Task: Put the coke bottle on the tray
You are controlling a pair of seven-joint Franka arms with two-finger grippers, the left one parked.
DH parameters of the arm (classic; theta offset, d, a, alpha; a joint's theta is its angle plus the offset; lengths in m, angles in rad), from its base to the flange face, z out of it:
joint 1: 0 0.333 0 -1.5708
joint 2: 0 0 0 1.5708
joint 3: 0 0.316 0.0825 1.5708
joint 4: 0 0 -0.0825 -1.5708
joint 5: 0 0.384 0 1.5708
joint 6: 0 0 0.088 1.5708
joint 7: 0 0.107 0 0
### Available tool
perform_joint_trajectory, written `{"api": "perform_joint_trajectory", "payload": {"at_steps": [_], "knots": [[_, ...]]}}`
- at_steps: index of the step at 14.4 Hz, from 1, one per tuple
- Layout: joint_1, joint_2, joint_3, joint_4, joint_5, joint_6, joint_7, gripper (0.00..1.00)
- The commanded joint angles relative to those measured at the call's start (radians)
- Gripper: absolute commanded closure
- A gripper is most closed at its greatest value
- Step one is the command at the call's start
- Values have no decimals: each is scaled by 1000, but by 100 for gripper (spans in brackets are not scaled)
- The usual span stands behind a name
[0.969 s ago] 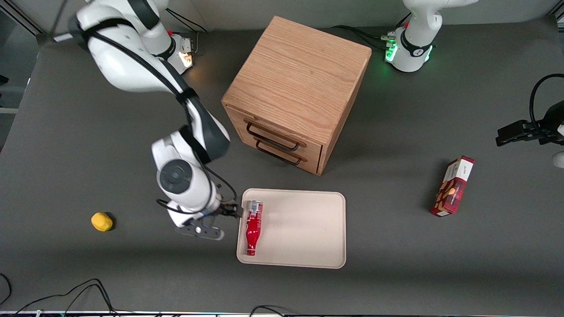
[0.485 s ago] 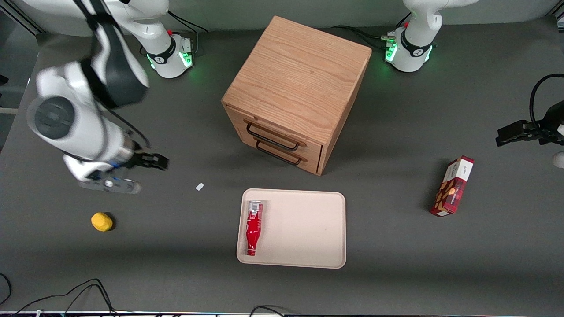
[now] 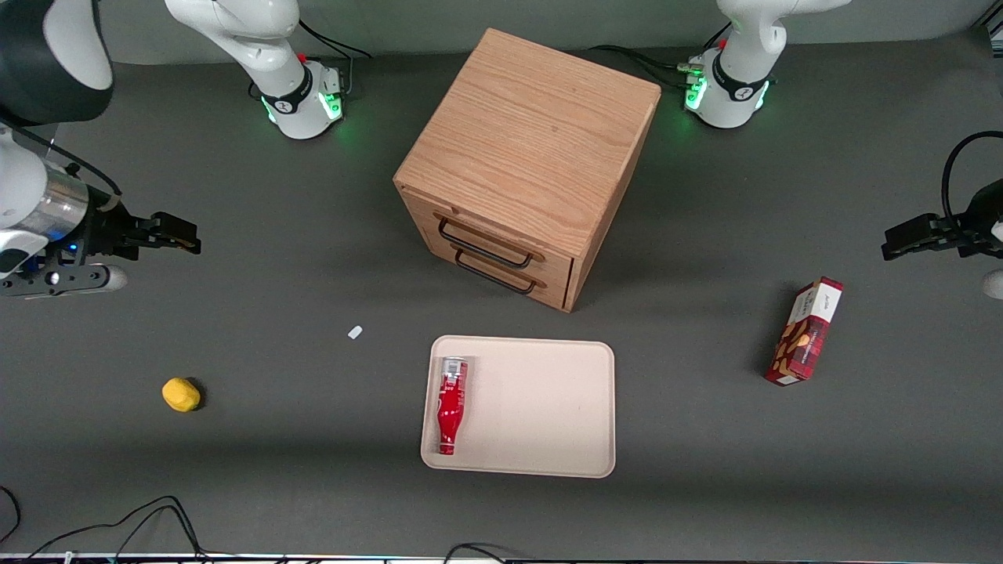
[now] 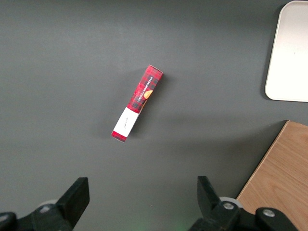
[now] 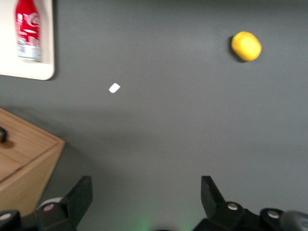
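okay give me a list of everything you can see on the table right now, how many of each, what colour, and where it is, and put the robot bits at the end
slim contoured coke bottle: one, bright red with a silvery base, lying on its side on the tray, along the edge toward the working arm's end
large flat rectangular tray: one, pale beige, in front of the cabinet's drawers
wooden two-drawer cabinet: one, light oak with dark handles, mid-table
rectangular snack box: one, red, toward the parked arm's end
small round yellow object: one, toward the working arm's end
tiny white scrap: one, between yellow object and tray
right arm's gripper: one, black fingers, open, raised over the working arm's end, holding nothing
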Motion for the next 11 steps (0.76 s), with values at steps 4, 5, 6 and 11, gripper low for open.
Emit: {"api": "perform_joint_trajectory", "payload": {"at_steps": [4,5,6,11], "knots": [[231,-18,-237,8,36,-42,1,0],[230,-18,-238,8,31,-44,0,0],[225,-20,-236,9,28,-50,1,0],[219,-26,-233,6,27,-56,1,0]]}}
